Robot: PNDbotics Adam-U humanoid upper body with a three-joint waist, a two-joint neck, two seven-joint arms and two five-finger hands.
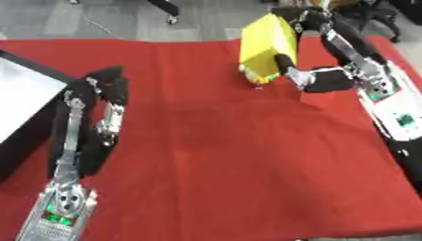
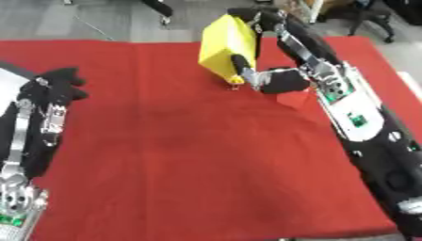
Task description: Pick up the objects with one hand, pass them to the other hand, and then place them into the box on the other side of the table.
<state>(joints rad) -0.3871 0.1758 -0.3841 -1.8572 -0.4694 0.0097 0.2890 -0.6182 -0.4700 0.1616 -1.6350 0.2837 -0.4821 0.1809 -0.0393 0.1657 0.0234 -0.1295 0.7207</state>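
Yellow box [image 1: 268,47] — right hand [image 1: 317,75] fingers clasping, red cloth [image 1: 214,141] below

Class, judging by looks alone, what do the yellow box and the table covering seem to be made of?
Yellow box: probably cardboard or thin plastic, matte; flat faces, sharp edges. Red cloth: fabric, matte; it shows soft folds and no shine.

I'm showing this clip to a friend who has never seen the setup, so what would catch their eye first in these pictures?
First, the bright yellow rectangular box, tilted and held up near the far edge of the red cloth-covered table by the robot's right hand, thumb and fingers curled round it. Next, the black and silver left hand raised above the cloth at the left, beside a black-walled box with a white inside.
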